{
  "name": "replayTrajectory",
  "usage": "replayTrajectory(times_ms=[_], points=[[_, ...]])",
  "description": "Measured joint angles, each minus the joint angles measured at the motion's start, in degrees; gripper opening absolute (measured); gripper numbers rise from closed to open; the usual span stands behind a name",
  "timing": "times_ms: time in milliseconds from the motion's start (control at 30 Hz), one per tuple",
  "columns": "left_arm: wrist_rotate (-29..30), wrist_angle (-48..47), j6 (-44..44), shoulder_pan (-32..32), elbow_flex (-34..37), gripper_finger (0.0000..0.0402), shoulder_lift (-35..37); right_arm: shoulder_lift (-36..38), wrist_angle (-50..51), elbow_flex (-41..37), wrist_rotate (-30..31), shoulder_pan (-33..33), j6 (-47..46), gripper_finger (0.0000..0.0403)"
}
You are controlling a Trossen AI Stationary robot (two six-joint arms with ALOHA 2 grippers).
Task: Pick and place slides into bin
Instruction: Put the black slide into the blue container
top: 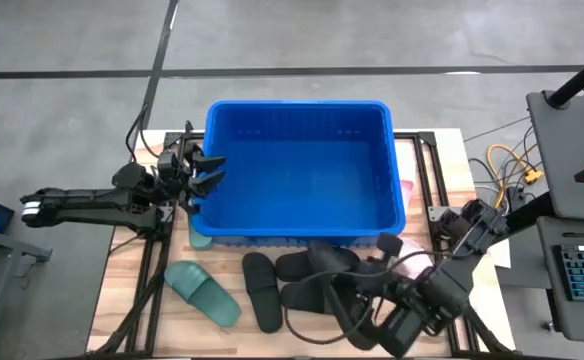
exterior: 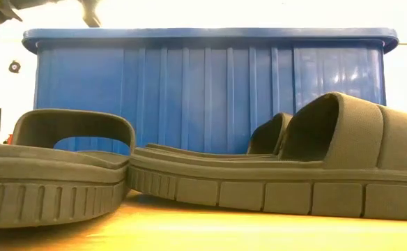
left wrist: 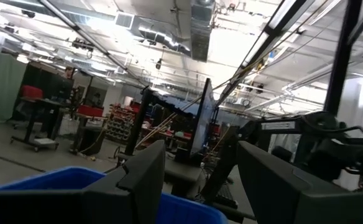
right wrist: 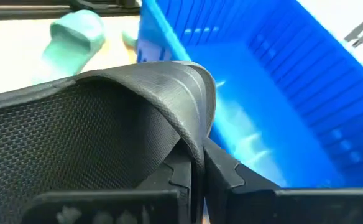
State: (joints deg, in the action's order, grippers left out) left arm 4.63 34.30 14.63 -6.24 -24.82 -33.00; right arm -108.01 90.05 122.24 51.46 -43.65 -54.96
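Hanging pinched by its strap, a black slide (right wrist: 107, 124) sits in the closed right gripper (right wrist: 194, 171) just outside the near wall of the bin (top: 397, 205), whose empty blue floor lies straight ahead beyond the rim. The left gripper (top: 204, 172) waits at the far-left rim, fingers apart and holding nothing, so the right arm is the one placed to carry the slide over the wall.

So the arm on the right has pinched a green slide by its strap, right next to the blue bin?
Not green: the right gripper is shut on a black slide, pinching its strap beside the blue bin, as the right wrist view shows. A green slide lies untouched on the table.
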Motion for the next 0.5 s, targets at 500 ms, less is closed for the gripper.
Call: replayTrajectory(times_ms=[500], points=[[-0.2,0.09,0.08,0.0,0.03,0.0185,2.13,0.04,0.03,2.59,4.33,14.71,20.95,0.0011]])
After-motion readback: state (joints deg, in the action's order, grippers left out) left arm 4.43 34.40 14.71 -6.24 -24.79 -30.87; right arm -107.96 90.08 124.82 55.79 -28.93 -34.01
